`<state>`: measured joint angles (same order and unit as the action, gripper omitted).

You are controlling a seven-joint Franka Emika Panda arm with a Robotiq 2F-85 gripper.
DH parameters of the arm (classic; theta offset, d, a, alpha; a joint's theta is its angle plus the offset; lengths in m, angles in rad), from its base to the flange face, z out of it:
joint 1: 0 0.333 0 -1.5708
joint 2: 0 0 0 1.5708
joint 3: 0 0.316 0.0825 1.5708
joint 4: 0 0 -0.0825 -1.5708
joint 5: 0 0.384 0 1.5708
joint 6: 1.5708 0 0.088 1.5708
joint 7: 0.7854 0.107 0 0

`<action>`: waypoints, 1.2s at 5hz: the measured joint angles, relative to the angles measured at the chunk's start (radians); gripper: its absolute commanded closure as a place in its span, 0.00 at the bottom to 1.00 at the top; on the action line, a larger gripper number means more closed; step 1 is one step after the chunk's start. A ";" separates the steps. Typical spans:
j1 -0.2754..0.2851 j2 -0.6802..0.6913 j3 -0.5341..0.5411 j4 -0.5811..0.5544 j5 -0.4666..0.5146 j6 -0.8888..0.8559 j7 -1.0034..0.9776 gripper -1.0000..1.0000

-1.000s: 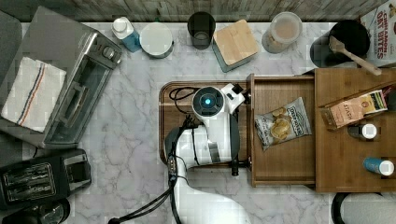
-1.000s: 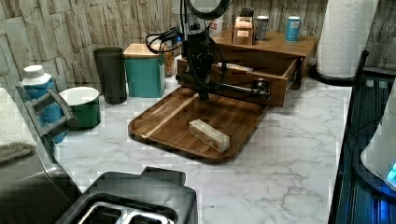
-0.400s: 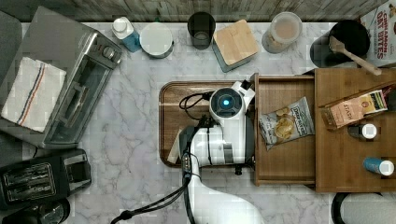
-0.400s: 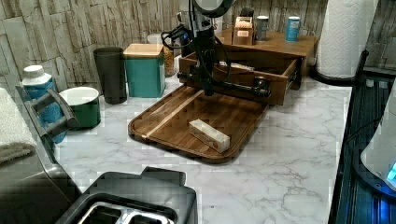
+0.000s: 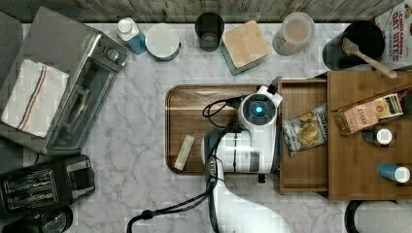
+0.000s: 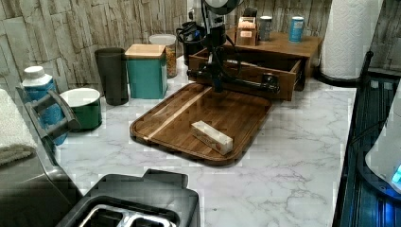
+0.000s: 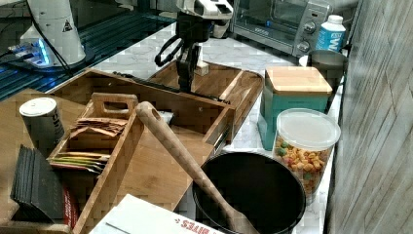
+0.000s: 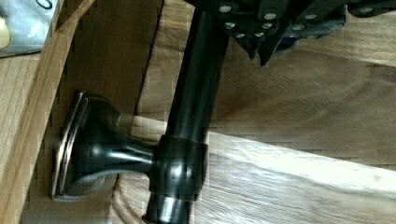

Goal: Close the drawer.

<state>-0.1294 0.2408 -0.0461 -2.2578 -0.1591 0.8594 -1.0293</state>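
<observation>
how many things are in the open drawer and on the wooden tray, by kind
chip bag in the drawer: 1
small wrapped bar on the tray: 1
total: 2

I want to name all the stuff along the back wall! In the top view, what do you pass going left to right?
Blue bottle with white cap → white-topped bowl → dark cup → teal box with wooden lid → clear cereal jar → black pot holding a wooden spoon.
</observation>
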 measured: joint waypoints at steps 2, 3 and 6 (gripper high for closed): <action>-0.110 0.057 -0.010 0.098 0.143 -0.063 -0.224 1.00; -0.163 0.101 -0.045 0.158 0.165 -0.068 -0.266 1.00; -0.111 0.134 -0.147 0.189 0.038 -0.023 -0.174 1.00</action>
<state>-0.2408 0.3748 -0.1934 -2.0684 -0.1214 0.8359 -1.2031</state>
